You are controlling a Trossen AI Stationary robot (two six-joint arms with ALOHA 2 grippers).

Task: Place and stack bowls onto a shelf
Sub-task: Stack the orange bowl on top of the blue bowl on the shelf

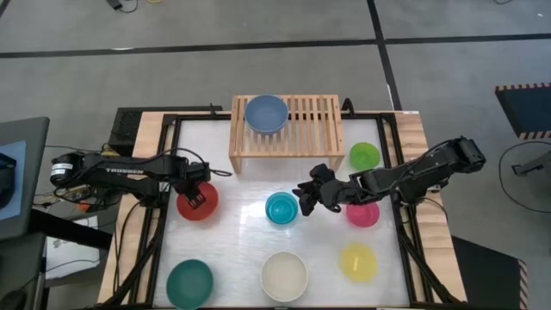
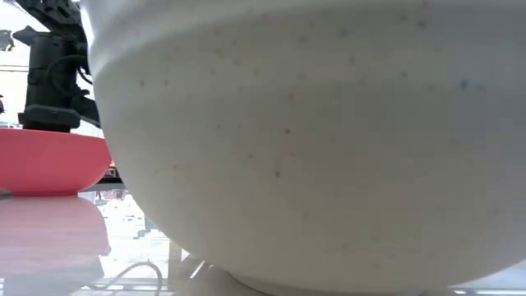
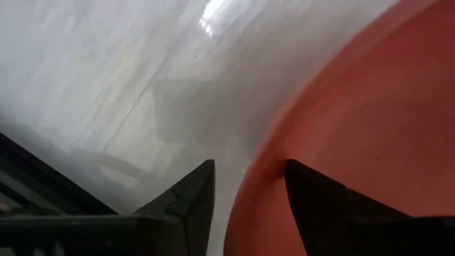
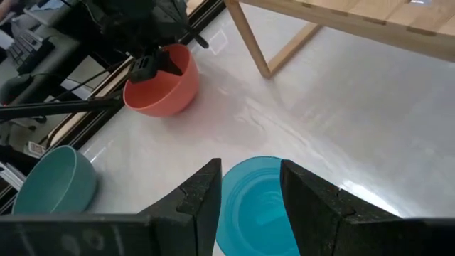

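Over the red bowl (image 1: 196, 203), the left gripper (image 3: 245, 186) straddles its rim, fingers parted, nothing clamped.

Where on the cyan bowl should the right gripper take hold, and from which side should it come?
Grip the cyan bowl by its thin rim, coming from above: it sits upright and open, and the right gripper is open above and beside the bowl, not yet down at the rim.
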